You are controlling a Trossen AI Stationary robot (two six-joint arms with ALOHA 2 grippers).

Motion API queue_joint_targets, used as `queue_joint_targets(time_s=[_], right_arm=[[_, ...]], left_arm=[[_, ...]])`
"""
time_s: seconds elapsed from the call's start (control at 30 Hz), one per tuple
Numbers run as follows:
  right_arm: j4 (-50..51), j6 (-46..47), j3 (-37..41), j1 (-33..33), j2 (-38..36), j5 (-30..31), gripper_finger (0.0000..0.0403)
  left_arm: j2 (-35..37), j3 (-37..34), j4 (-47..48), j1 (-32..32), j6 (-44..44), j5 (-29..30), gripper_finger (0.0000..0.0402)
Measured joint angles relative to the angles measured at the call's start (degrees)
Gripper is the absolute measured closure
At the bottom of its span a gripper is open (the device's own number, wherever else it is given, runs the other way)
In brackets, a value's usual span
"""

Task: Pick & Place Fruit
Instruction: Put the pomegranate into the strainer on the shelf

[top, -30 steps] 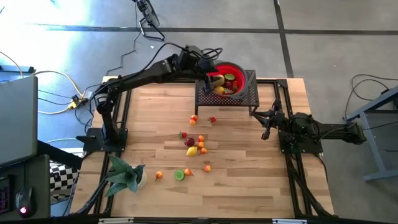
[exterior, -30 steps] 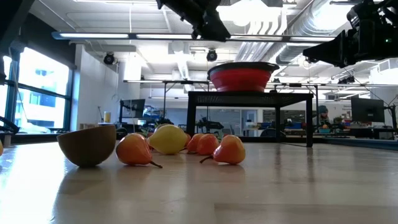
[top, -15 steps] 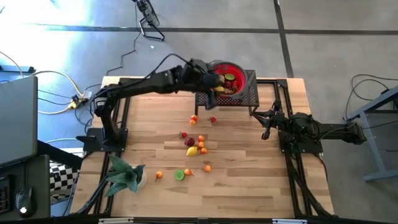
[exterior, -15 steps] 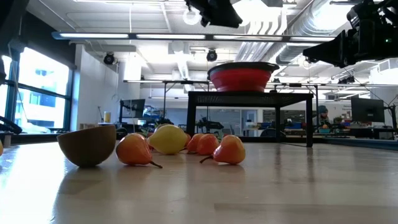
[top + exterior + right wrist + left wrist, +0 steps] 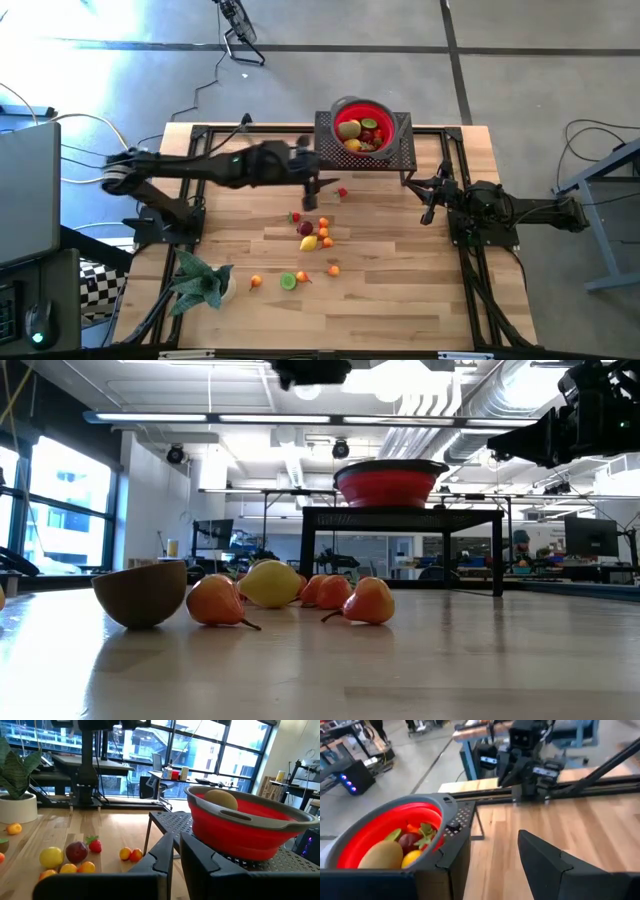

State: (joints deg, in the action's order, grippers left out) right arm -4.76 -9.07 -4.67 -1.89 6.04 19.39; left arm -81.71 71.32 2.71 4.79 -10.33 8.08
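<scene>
Small toy fruits lie scattered mid-table: a lemon (image 5: pixel 308 242), a plum (image 5: pixel 305 228), a lime (image 5: pixel 288 281), strawberries (image 5: pixel 342 192) and tiny oranges (image 5: pixel 323 233). More fruit fills the red bowl (image 5: pixel 378 110) on the black perforated stand (image 5: pixel 400 155) at the far edge. My left gripper (image 5: pixel 318 190) hangs open and empty above the table, just near-left of the stand; its wrist view shows the bowl (image 5: pixel 365 840) ahead past the fingers (image 5: pixel 545 865). My right gripper (image 5: pixel 430 205) waits shut at the right, level with the stand's right legs.
A green leafy plant (image 5: pixel 200 280) in a white pot stands at the near left corner. The stand's legs (image 5: pixel 408 178) rise from the far part of the table. In the low view a brown half fruit (image 5: pixel 140 592) and orange fruits (image 5: pixel 370 600) sit close by.
My left gripper has drawn back from above the red bowl toward the table's near edge and a little left, keeping about the same height, and now hangs over the table beside the stand. The fruits on the table and the bowl have stayed put.
</scene>
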Motion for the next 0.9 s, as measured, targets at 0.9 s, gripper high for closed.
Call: queue_joint_targets(time_s=[0.9], right_arm=[[-0.08,0.26,0.00,0.00,0.01,0.18,0.0377]], left_arm=[[21.48,-24.97,-3.71,-15.14,17.25,11.53,0.0242]])
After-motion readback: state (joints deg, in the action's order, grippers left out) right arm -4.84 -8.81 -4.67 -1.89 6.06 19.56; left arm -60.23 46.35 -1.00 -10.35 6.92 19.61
